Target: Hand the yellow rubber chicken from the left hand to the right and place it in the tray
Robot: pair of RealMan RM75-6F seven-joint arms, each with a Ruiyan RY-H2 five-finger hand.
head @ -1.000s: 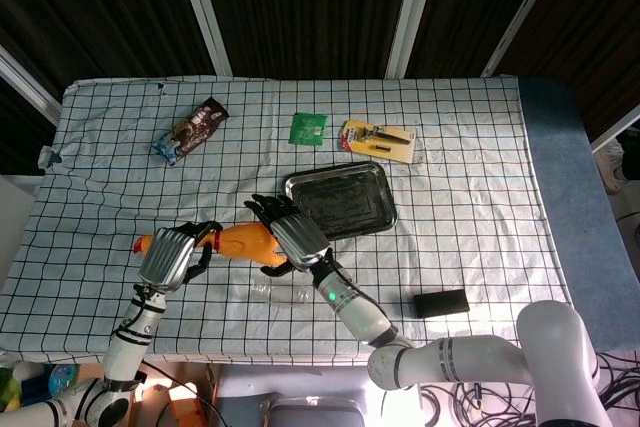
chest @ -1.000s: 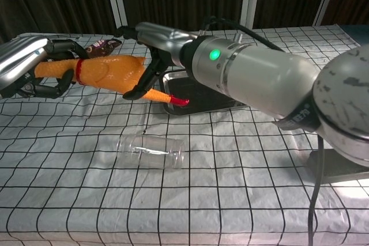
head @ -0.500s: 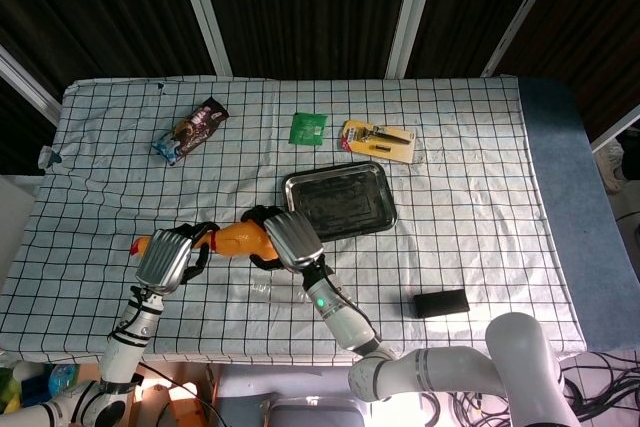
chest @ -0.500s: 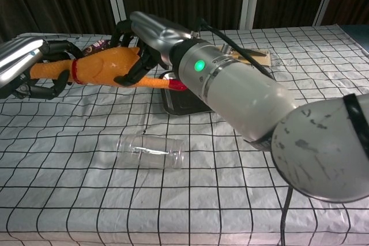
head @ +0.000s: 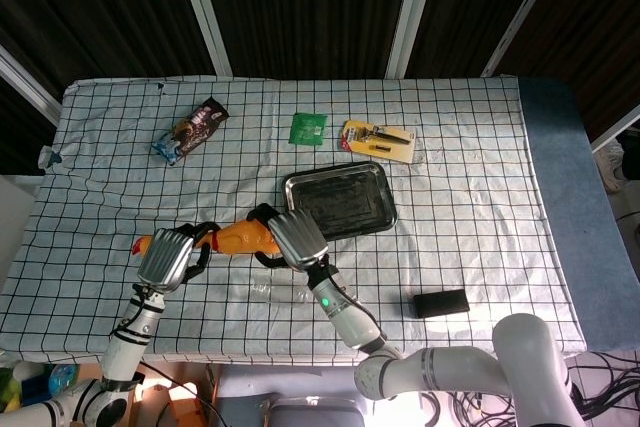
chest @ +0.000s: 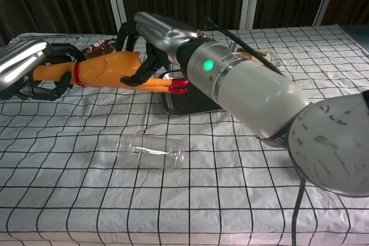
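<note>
You are mid-handover: both the left hand and right hand seemingly grip the rubber chicken, so keep the left fingers shut until the right hand holds it firmly, then carry it to the tray beyond.

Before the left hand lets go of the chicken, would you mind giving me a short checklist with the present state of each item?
1. Right hand wrapped around the yellow rubber chicken: ok, fingers curl over its body.
2. Left hand holding the neck end: ok.
3. Chicken clear of the table: ok in the chest view.
4. Tray free to receive it: ok, nothing shows inside.
5. Clear bottle out of the path: ok, it lies nearer the robot, not between chicken and tray.
6. Firmness of the right hand's hold: cannot tell.
</note>
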